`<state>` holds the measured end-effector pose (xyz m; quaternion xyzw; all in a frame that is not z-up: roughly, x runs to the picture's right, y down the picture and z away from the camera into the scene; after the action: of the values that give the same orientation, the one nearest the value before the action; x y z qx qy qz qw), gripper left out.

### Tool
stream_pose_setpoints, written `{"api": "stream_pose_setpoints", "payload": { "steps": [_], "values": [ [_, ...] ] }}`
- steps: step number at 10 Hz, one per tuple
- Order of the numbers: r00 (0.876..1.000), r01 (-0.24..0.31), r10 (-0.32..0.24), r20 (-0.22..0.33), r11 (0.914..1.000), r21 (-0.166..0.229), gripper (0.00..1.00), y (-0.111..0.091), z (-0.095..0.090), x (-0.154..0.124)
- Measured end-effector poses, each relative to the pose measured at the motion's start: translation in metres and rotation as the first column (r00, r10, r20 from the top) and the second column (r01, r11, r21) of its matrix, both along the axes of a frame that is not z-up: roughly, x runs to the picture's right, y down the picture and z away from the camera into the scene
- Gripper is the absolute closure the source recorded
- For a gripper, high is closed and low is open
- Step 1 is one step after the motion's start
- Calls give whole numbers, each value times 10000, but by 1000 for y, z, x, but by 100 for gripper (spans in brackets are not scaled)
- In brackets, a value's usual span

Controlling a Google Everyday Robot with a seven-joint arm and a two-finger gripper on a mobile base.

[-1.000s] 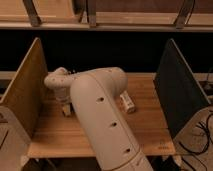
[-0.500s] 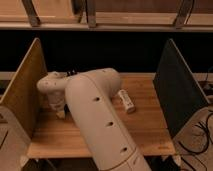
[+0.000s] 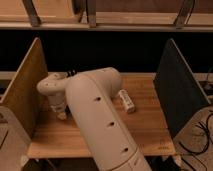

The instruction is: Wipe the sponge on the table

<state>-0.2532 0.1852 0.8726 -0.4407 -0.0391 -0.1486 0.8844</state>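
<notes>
Two upright panels close off the ends of the counter (image 3: 150,125): a tan, cork-like panel (image 3: 22,97) on the left of the view and a dark, nearly black panel (image 3: 181,90) on the right. The counter is a light-brown wooden top with plank lines running across it, warmly and rather dimly lit. Behind it lies a deep dark gap, and above that a pale wooden ledge (image 3: 115,21) crosses the whole width, with slanted struts rising from it. Past the dark panel, black cables (image 3: 202,134) trail over a speckled floor. A thick white arm (image 3: 97,117) rises from the near edge and bends over the left half of the counter, covering much of the wood there. Its tool (image 3: 61,114) points down at the far-left part of the counter, close to the tan panel, with its tip at or just above the surface and its fingers drawn together. A small whitish bottle (image 3: 127,100) lies on its side near the middle of the counter, just beside the arm. A pale lump, most likely the sponge, shows at the tool's tip.
</notes>
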Motion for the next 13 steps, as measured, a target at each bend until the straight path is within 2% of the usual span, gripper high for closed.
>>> {"api": "stream_pose_setpoints", "payload": {
  "steps": [3, 5, 7, 10, 13],
  "values": [
    [10000, -26, 26, 42, 9999, -116, 100, 0, 1, 0],
    [9997, -184, 174, -175, 9980, -608, 100, 2, 4, 8],
    [9955, -437, 367, -879, 9960, -784, 100, -4, 11, 38],
    [9785, -643, 476, -2009, 9949, -776, 100, -16, 22, 82],
    [9672, -745, 529, -2486, 9942, -781, 100, -28, 36, 99]
  ]
}}
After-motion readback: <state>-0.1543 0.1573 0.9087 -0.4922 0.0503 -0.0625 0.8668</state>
